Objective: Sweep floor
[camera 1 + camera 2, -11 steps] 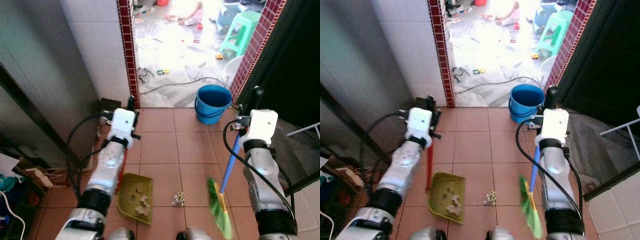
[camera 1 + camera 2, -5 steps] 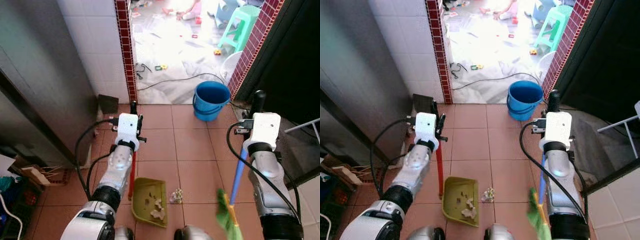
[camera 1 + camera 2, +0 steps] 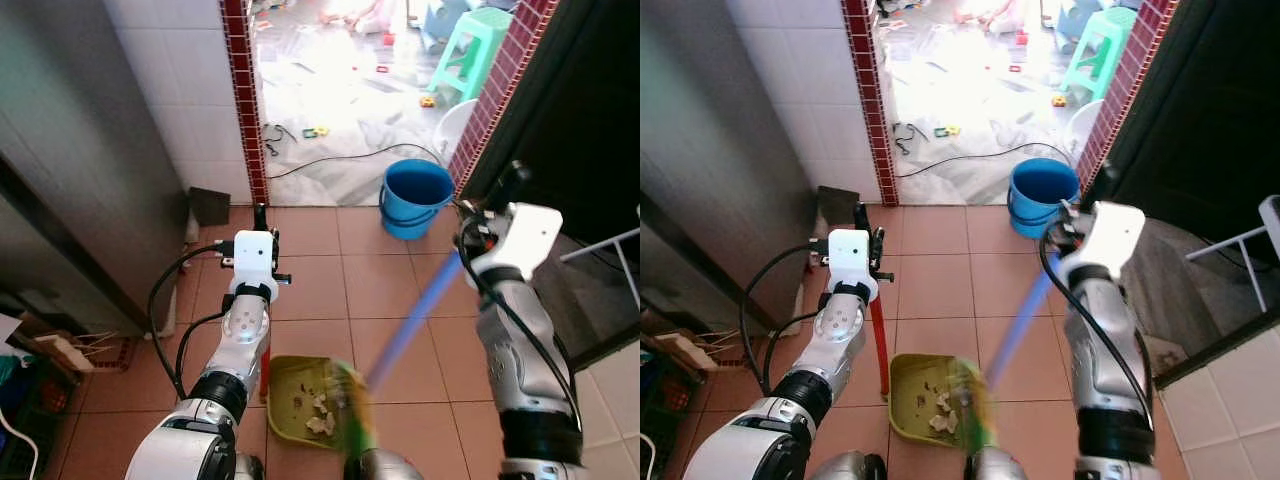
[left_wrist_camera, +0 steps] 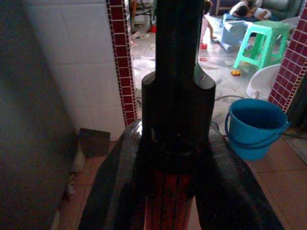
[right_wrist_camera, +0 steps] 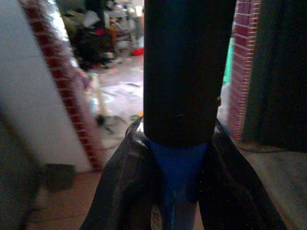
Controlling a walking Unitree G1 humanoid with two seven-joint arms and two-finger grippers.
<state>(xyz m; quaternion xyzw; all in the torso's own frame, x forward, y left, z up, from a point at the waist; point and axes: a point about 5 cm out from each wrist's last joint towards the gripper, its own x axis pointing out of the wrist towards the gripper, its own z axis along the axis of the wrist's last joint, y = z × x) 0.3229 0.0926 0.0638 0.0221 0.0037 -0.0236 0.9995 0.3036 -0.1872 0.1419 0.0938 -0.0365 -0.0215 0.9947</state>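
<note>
The terracotta tiled floor (image 3: 320, 290) runs from the robot's feet to a doorway edged in red brick tile (image 3: 240, 90), beyond which a bright, washed-out room holds a green stool (image 3: 470, 45), scattered small items and a person seated at the far side, too overexposed to make out further. A grey wall (image 3: 70, 150) closes the robot's left side; a dark opening (image 3: 590, 110) closes its right.

A blue bucket (image 3: 415, 195) stands on the floor at the doorway's right corner, with a black cable (image 3: 350, 160) trailing past it.

The broom (image 3: 415, 315) slants from the right arm down toward the robot's left, its blue handle blurred; its green bristles (image 3: 352, 405) are smeared by motion over the near right edge of the dustpan and partly cut off at the frame's bottom. The right end effector (image 5: 177, 158) is clamped around the blue handle, a finger on each side.

The green dustpan (image 3: 300, 400) lies on the floor just before the robot's feet, holding pale crumpled scraps (image 3: 318, 415); its red handle (image 3: 880, 345) rises upright. The left end effector (image 4: 175, 187) is closed around that red handle just below its black cap.
</note>
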